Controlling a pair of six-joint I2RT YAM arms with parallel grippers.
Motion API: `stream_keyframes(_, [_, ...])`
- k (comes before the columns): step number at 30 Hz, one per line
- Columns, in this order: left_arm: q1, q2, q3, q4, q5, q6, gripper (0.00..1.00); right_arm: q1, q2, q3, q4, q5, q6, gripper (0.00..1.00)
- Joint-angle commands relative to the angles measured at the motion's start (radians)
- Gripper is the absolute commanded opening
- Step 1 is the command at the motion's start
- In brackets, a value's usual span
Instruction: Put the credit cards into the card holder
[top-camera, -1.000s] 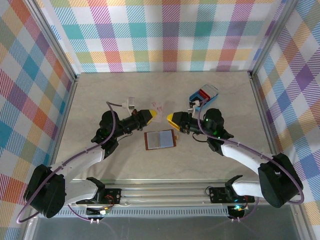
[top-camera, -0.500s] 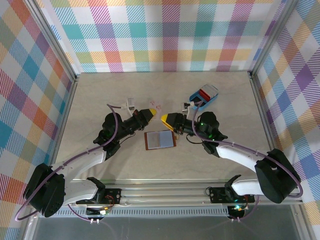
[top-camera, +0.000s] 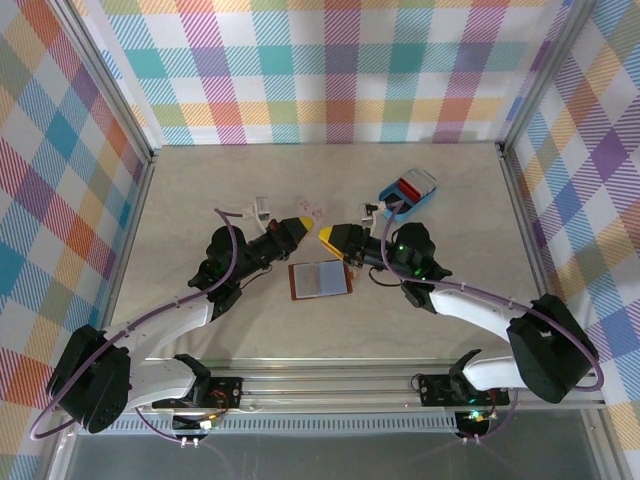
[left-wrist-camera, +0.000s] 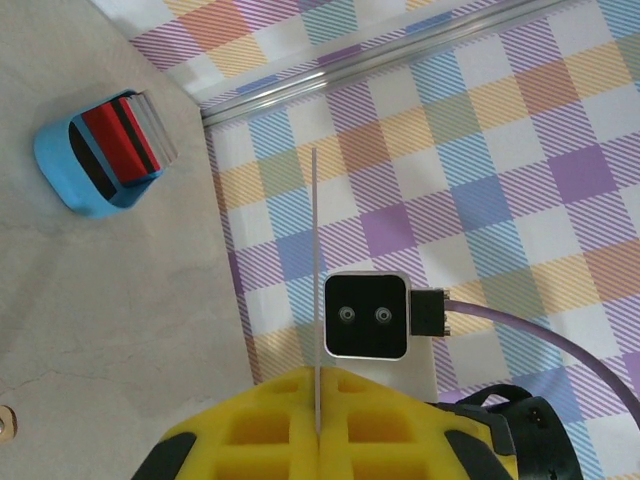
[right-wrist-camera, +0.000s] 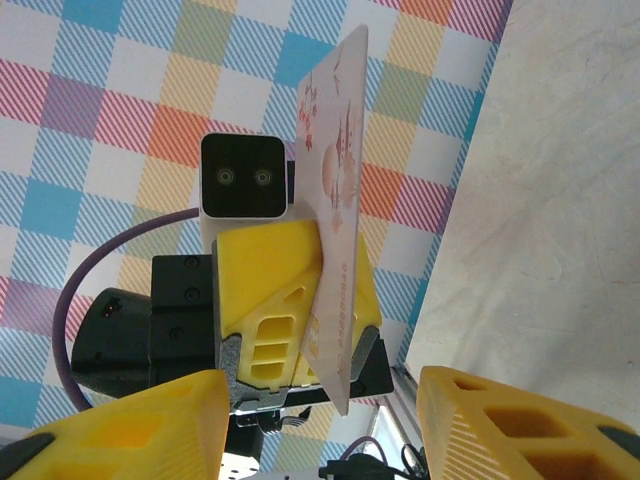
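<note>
The card holder (top-camera: 320, 279) lies open on the table, brown-edged with pale lining. Just behind it my left gripper (top-camera: 305, 223) is shut on a whitish credit card (top-camera: 316, 212) with reddish print. That card stands edge-on as a thin line (left-wrist-camera: 316, 260) rising from between the yellow fingers (left-wrist-camera: 260, 430). My right gripper (top-camera: 328, 236) faces it tip to tip and is open. In the right wrist view the card (right-wrist-camera: 330, 200) slants down toward the gap of the right gripper (right-wrist-camera: 322, 425), whose fingers (right-wrist-camera: 130, 425) stand apart on either side, not touching it.
A blue rounded tray (top-camera: 407, 190) holding a red card (left-wrist-camera: 118, 140) and pale cards stands at the back right, beyond the right arm. Checked walls with metal rails close in the table on three sides.
The right gripper has moved left and slightly back, closing in on the card held by the left gripper. The left gripper has barely shifted.
</note>
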Motion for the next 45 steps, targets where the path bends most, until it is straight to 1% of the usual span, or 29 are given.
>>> stream_keyframes(1, [-0.013,0.006,0.018,0.052,-0.006,0.019,0.0,0.004,0.013,0.042,0.045,0.014,-0.006,0.52])
stream_keyframes(5, [-0.016,0.005,0.018,0.061,-0.006,0.016,0.0,0.007,0.028,0.049,0.061,0.017,0.014,0.49])
stream_keyframes(9, [-0.02,-0.003,0.015,0.061,-0.01,0.012,0.0,0.009,0.043,0.046,0.092,0.022,0.036,0.42])
stream_keyframes(16, [-0.025,-0.017,-0.003,0.06,-0.021,0.006,0.0,0.011,0.046,0.039,0.121,0.031,0.027,0.19])
stream_keyframes(19, [-0.027,-0.015,-0.009,0.068,-0.023,-0.002,0.0,0.011,0.039,0.035,0.121,0.04,0.01,0.12])
stream_keyframes(21, [-0.027,-0.017,-0.012,0.062,-0.023,-0.004,0.0,0.011,0.034,0.027,0.121,0.047,-0.001,0.03])
stream_keyframes(22, [-0.027,-0.02,-0.012,0.054,-0.023,-0.004,0.08,0.011,0.032,0.023,0.121,0.052,-0.004,0.0])
stream_keyframes(24, [-0.027,-0.044,-0.019,0.013,-0.045,0.006,0.45,0.011,0.023,0.009,0.115,0.065,-0.014,0.0])
stream_keyframes(25, [-0.024,-0.07,-0.02,-0.038,-0.062,0.023,0.58,0.01,0.013,0.0,0.098,0.075,-0.027,0.0])
stream_keyframes(26, [-0.02,-0.106,-0.019,-0.107,-0.082,0.052,0.67,0.008,-0.002,-0.01,0.062,0.085,-0.044,0.0])
stream_keyframes(28, [-0.01,-0.189,-0.016,-0.272,-0.138,0.112,0.81,0.003,-0.041,-0.025,-0.053,0.106,-0.089,0.0])
stream_keyframes(30, [0.004,-0.266,-0.019,-0.409,-0.175,0.157,0.9,0.0,-0.082,-0.026,-0.242,0.112,-0.158,0.0])
stream_keyframes(32, [0.035,-0.315,-0.041,-0.478,-0.147,0.165,0.93,0.004,-0.109,-0.017,-0.4,0.095,-0.246,0.0])
stream_keyframes(34, [0.066,-0.327,-0.072,-0.49,-0.077,0.148,0.95,0.011,-0.129,-0.034,-0.486,0.099,-0.292,0.0])
stream_keyframes(35, [0.079,-0.326,-0.089,-0.49,-0.042,0.138,1.0,0.022,-0.138,-0.052,-0.511,0.111,-0.306,0.0])
stream_keyframes(38, [0.089,-0.326,-0.127,-0.484,0.013,0.125,1.0,0.039,-0.158,-0.095,-0.56,0.142,-0.328,0.0])
stream_keyframes(42, [0.089,-0.342,-0.175,-0.473,0.01,0.108,1.0,0.059,-0.129,-0.118,-0.578,0.16,-0.35,0.0])
stream_keyframes(45, [0.089,-0.336,-0.195,-0.454,0.011,0.097,1.0,0.078,-0.089,-0.115,-0.553,0.162,-0.366,0.0])
